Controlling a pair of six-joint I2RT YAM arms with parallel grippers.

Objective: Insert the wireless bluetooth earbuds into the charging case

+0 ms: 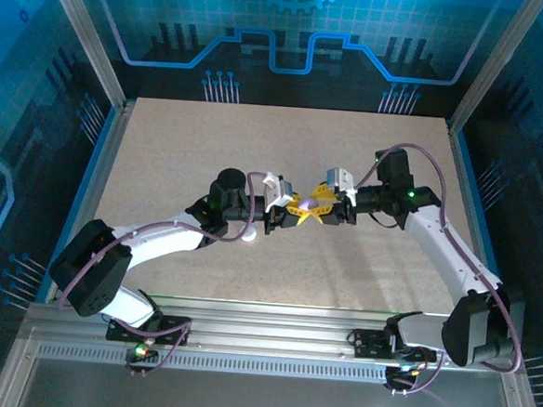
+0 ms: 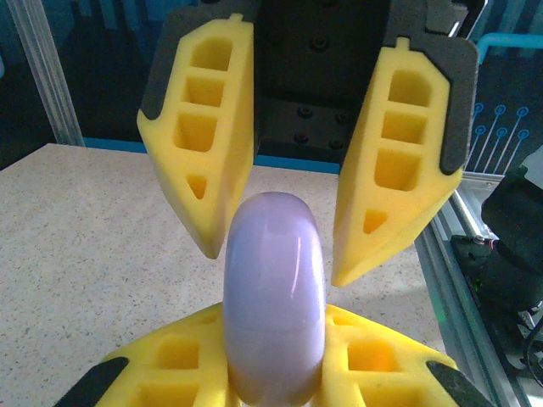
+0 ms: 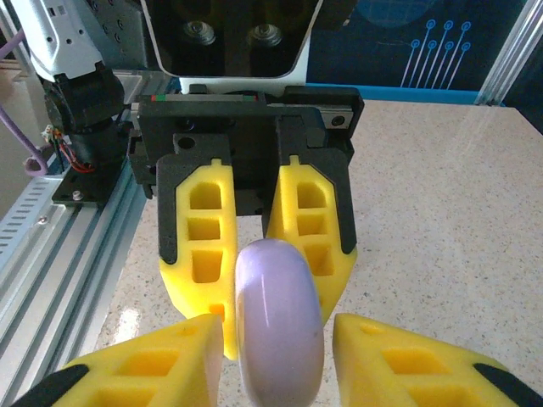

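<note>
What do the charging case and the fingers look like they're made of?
The charging case: probably smooth moulded plastic, pale lilac, semi-gloss; soft highlights streak its rounded shell. The fingers: likely yellow foam or soft rubber, matte, with hollow cells and black backing.

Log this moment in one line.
left gripper: shut on lavender charging case | right gripper: open, flanking case | white puck: on table

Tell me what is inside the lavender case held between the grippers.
Only its smooth closed shell can be seen: the lavender case sits pinched in the left gripper, the right gripper open around it. The shell covers whatever is inside.
</note>
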